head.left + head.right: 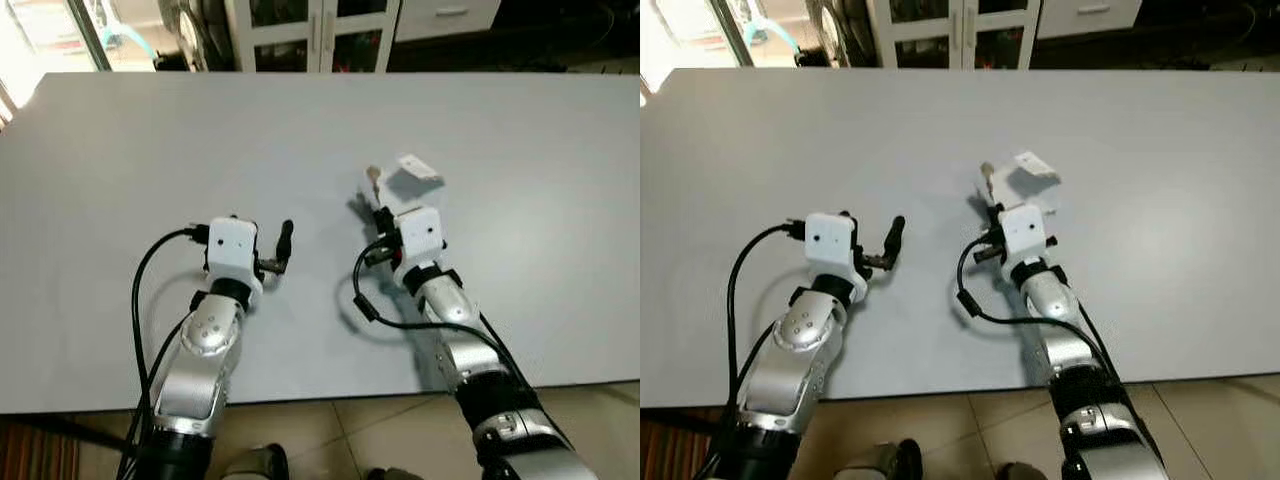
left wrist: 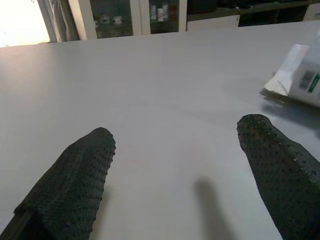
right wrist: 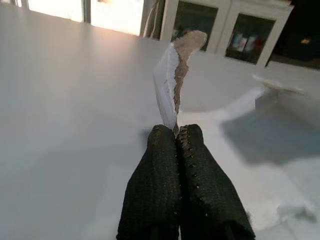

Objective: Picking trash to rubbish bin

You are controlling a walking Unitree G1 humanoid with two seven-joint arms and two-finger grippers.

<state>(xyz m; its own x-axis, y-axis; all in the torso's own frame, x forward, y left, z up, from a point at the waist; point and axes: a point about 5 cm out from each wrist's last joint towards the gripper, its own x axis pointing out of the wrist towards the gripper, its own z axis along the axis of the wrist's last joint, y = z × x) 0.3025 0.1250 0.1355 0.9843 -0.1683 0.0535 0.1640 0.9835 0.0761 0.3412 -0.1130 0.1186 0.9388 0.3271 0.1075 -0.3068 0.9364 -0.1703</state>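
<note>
Trash was a torn packet, white on one face and brownish on the other, pinched by the lower edge of one flap between the closed fingers of the right tool (image 3: 176, 131). The flap stood up past the fingertips, probably because the grip was only on the edge, so the rest stuck out free. In the head views the flap tip (image 1: 372, 174) showed just ahead of the right tool, over the middle of the table (image 1: 120, 150).

The rest of the packet, white with print on it, lay just beyond and slightly right of the held flap, apparently resting on the table and casting a shadow.

Left tool (image 2: 180, 145) was open, fingers well apart, nothing between them, held low over bare table to the left of the right arm. Looked parked rather than working.

Hard to tell:
- whether the held packet touched the table or was lifted off it; 
- packet print unreadable, and it was cut off at the edge of the left wrist view;
- no rubbish bin could be made out; white cabinets (image 1: 320, 35) stood behind the table.
</note>
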